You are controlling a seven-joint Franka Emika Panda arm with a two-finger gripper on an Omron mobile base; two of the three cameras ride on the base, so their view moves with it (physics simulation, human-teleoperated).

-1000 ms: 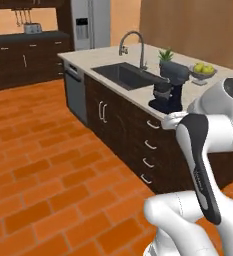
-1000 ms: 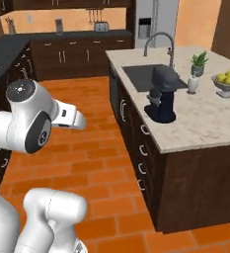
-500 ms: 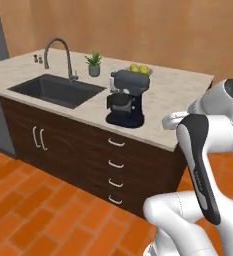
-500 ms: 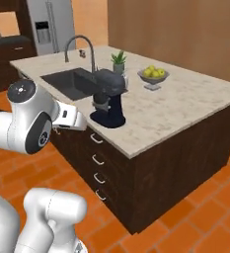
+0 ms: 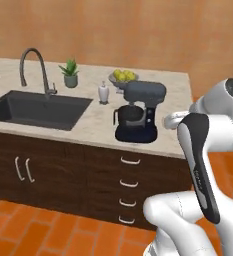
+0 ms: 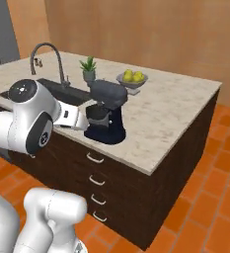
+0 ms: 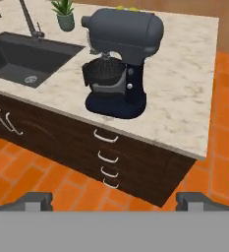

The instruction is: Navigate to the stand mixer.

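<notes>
Stand mixer [image 5: 139, 115] upright near the front edge of the marble counter [image 6: 171, 108], straight ahead of the base, right of the black sink [image 5: 35, 109] and above a column of drawers [image 7: 108, 157]. Fruit bowl with lemons [image 6: 132, 79] just behind it, small potted plant [image 5: 70, 73] and tall faucet [image 6: 50, 59] beyond the sink. Gripper [image 7: 113, 202] empty, tips spread wide at both lower corners of the hand view, nothing held.

Your arm [image 5: 200, 165]: glossy white rounded link shells, a dark grey strip along one link, dark round joint caps, bulbous white base segments.
</notes>
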